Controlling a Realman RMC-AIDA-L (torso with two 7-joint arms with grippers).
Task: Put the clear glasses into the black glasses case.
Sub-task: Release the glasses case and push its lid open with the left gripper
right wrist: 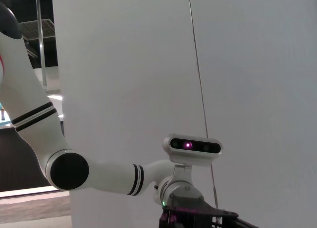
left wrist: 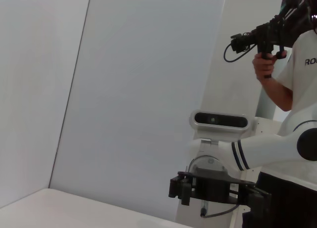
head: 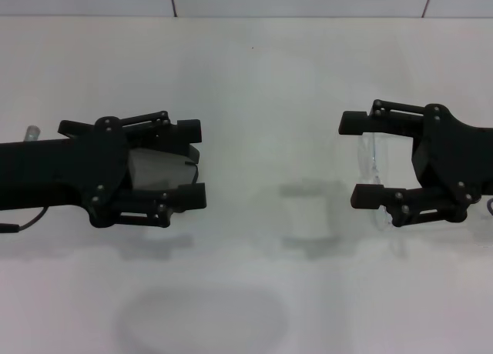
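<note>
In the head view my left gripper [head: 192, 161] hovers at the left with its fingers spread open. The black glasses case [head: 158, 169] lies partly hidden below it; I see its grey lining and a bit of black rim between the fingers. At the right, my right gripper [head: 356, 158] is also open. The clear glasses [head: 373, 160] show faintly under it as a transparent curved lens, mostly covered by the fingers and hand. Whether either gripper touches its object I cannot tell.
The white table [head: 254, 77] ends at a white wall at the back. Soft shadows fall on the table between the arms and near the front. The left wrist view shows my right gripper [left wrist: 218, 189] and a person [left wrist: 292, 74] holding a camera rig behind it.
</note>
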